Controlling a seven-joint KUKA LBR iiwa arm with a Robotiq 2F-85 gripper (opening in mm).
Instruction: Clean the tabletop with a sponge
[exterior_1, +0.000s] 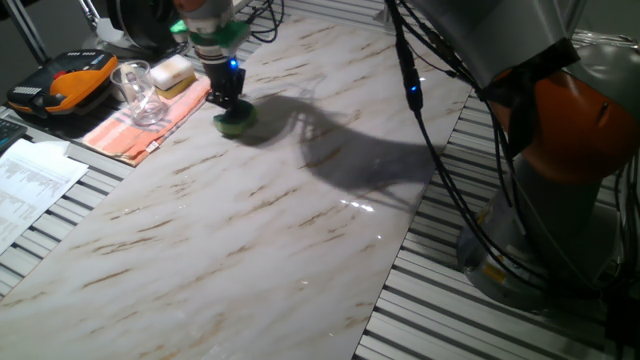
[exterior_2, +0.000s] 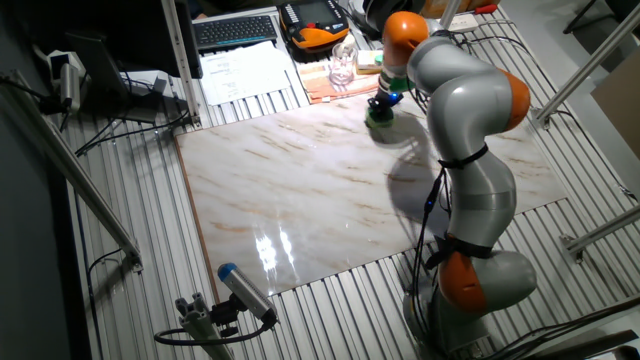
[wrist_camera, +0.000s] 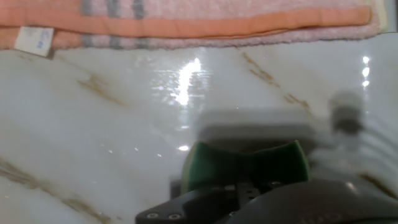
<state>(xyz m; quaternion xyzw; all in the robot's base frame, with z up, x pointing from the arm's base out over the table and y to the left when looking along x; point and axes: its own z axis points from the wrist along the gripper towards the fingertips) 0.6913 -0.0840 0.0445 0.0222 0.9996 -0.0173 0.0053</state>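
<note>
The white marble-look tabletop (exterior_1: 280, 200) lies across the grey slatted table; it also shows in the other fixed view (exterior_2: 300, 190) and the hand view (wrist_camera: 93, 137). The green sponge (exterior_1: 236, 123) is above the slab near the middle of its left edge, close to the orange striped cloth. My gripper (exterior_1: 227, 103) stands upright over the sponge and is shut on it, holding it a little above the slab. In the other fixed view the gripper (exterior_2: 380, 106) and sponge (exterior_2: 380, 121) are at the slab's far edge. In the hand view the sponge (wrist_camera: 245, 165) sits below the fingers.
An orange striped cloth (exterior_1: 140, 122) lies beside the middle of the slab's left edge, with a clear glass (exterior_1: 140, 90) and a pale yellow sponge block (exterior_1: 172, 72) on it. An orange-black device (exterior_1: 65, 85) and papers (exterior_1: 30, 185) lie at the left. The arm's base (exterior_1: 560, 200) stands at the right.
</note>
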